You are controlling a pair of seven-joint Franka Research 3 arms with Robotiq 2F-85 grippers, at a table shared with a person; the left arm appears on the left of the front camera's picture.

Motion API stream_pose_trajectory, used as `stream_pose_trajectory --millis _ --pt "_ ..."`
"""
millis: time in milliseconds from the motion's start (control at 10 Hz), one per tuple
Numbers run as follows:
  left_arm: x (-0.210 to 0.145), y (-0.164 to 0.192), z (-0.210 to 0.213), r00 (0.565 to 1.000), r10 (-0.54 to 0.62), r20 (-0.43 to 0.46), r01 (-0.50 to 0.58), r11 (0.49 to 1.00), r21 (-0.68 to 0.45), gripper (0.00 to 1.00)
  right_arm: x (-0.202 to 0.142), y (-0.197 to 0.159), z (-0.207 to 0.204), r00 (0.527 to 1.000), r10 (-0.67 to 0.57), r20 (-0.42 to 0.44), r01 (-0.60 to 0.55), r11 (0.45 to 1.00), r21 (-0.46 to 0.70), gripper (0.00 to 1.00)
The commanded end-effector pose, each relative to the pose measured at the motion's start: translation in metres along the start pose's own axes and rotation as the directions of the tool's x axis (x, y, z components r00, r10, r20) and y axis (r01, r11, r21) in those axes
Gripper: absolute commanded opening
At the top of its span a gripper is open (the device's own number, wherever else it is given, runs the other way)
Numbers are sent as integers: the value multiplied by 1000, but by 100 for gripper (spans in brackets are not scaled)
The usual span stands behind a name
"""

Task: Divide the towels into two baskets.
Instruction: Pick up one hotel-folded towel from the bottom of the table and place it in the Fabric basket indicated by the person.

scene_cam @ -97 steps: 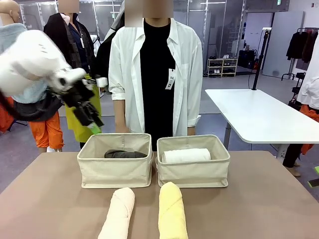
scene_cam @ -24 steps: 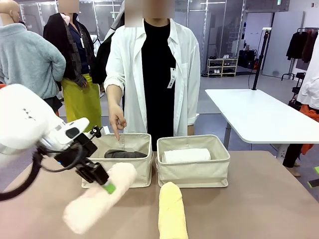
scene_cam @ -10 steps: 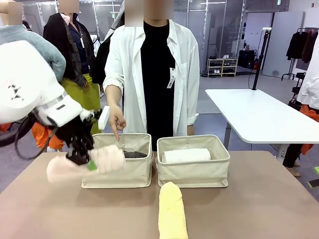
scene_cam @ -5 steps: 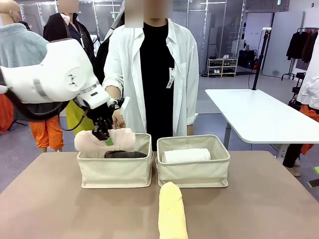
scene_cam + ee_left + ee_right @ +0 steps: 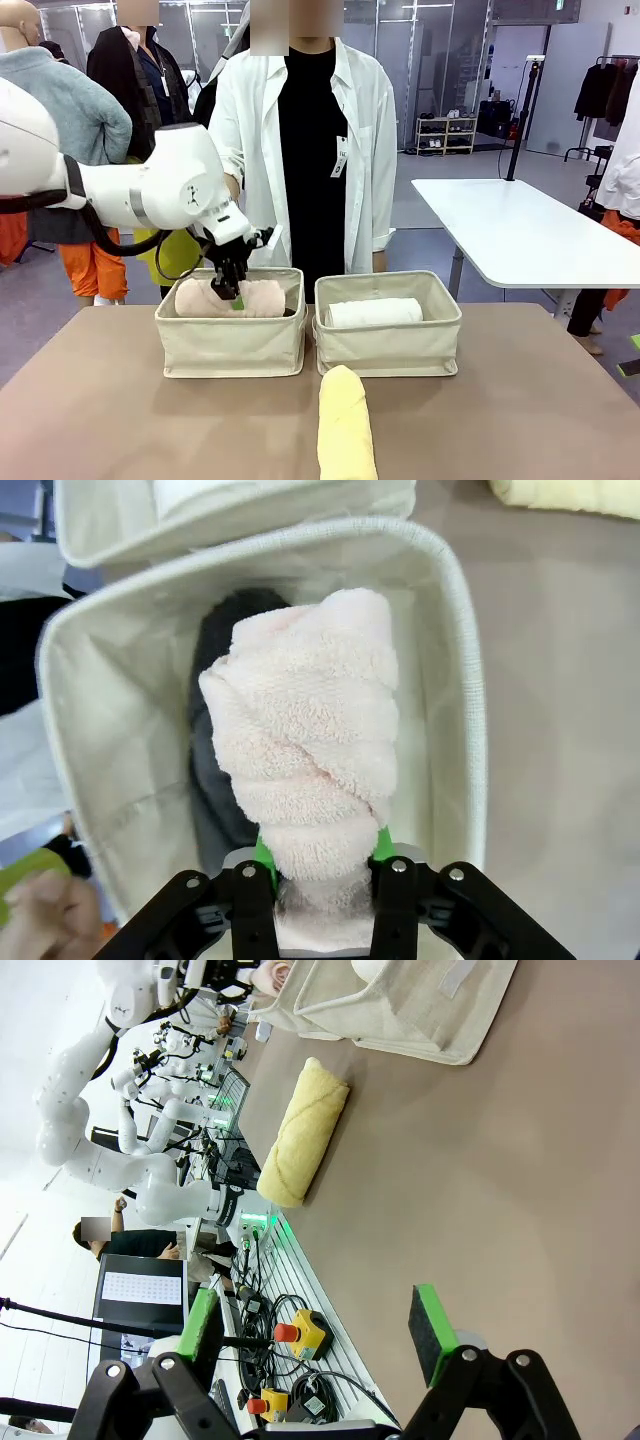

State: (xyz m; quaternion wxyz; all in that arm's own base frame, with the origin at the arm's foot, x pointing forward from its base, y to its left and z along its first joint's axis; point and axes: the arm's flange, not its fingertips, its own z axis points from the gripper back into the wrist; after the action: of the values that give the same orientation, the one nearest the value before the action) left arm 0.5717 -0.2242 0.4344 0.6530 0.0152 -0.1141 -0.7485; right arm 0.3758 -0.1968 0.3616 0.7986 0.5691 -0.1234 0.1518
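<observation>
The cream-peach towel (image 5: 200, 298) is held in the left basket (image 5: 230, 345), beside the dark grey towel (image 5: 215, 780). My left gripper (image 5: 235, 297) reaches down into that basket. In the left wrist view its green pads press both sides of the towel's (image 5: 310, 730) near end, so the left gripper (image 5: 322, 848) is shut on it. The white towel (image 5: 375, 312) lies in the right basket (image 5: 390, 350). The pale yellow towel (image 5: 345, 425) lies on the table in front of the right basket. My right gripper (image 5: 315, 1330) hangs open above the table, holding nothing, with the yellow towel (image 5: 300, 1135) farther off.
A person in a white shirt (image 5: 350, 150) stands right behind the baskets. One of their hands (image 5: 40, 910) is close to the left basket's far side. Bare brown tabletop (image 5: 520, 400) lies in front and to both sides. A white table (image 5: 520, 235) stands back right.
My left arm carried the cream-peach towel up from the table's left, over the left basket's rim, and lowered it in beside the dark grey towel. The person's pointing hand drew back.
</observation>
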Motion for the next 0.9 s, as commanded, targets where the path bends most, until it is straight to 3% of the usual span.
stream_pose_trajectory --millis 0,100,200,300,700,800 --pt "-2 4 -10 999 42 -19 -42 999 18 64 -1 3 -1 1000 6 3 -6 1000 -13 94" --pt "-3 2 -12 999 41 -4 -41 999 21 69 -1 3 -1 1000 6 3 -6 1000 -13 94" --pt "-2 -1 -10 999 41 -4 -41 999 29 94 -1 3 -1 1000 6 3 -6 1000 -13 94" --pt "-3 -3 -7 999 37 -8 -36 999 32 99 -1 3 -1 1000 6 3 -6 1000 -13 94" --pt "-3 -13 18 993 107 -57 -103 993 64 100 -1 3 -1 1000 6 3 -6 1000 -13 94" --pt "1 2 3 999 40 -13 -40 999 33 100 -1 3 -1 1000 6 3 -6 1000 -13 94"
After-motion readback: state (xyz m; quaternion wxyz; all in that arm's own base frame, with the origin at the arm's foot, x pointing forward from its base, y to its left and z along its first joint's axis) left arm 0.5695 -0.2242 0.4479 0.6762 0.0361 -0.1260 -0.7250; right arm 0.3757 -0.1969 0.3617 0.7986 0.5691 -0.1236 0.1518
